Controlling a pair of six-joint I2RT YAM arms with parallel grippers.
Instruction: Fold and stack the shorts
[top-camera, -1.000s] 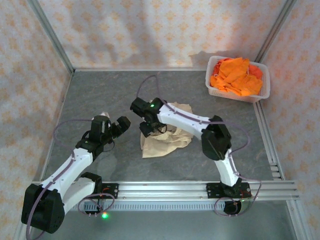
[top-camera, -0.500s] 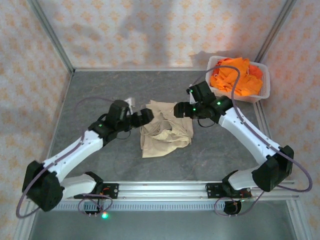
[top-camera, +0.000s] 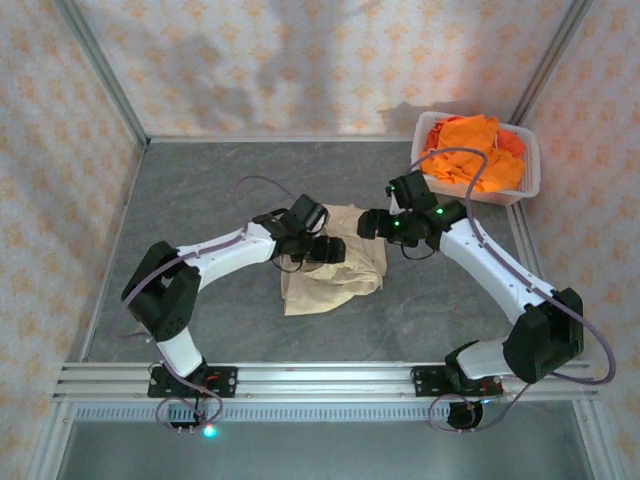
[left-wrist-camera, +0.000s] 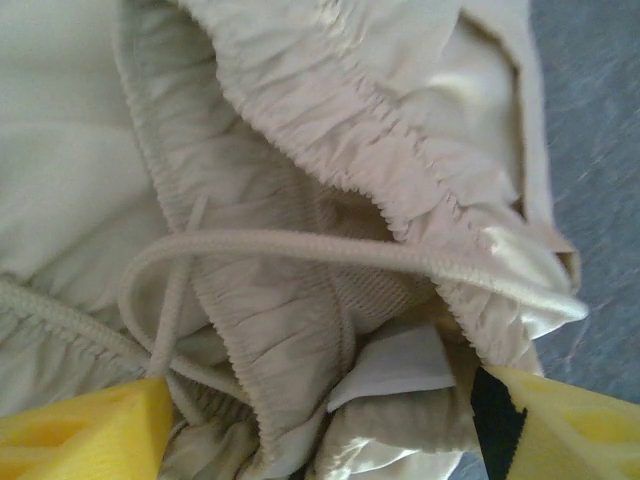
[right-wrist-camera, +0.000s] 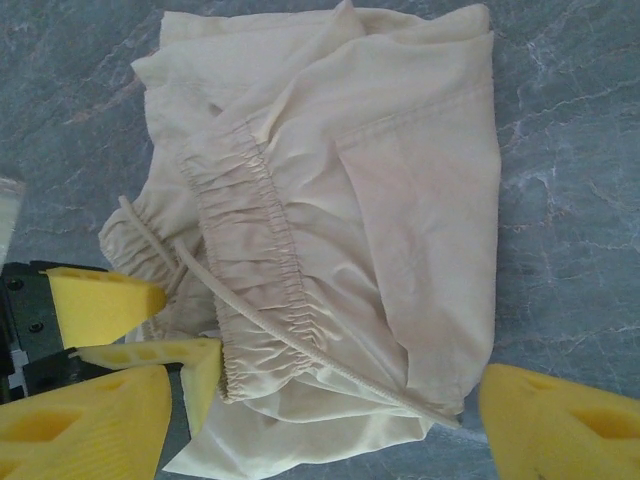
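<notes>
Beige shorts (top-camera: 340, 275): crumpled at centre of surface (top-camera: 200, 200).
Left gripper (top-camera: 327, 249): open astride waistband (left-wrist-camera: 330, 170), for pinching.
Right gripper (top-camera: 371, 224): open above far right corner.

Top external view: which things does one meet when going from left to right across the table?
In order: left arm's elbow → beige shorts → white basket holding orange shorts. The left pincer and right pincer overlap the beige shorts, so I leave them out.
</notes>
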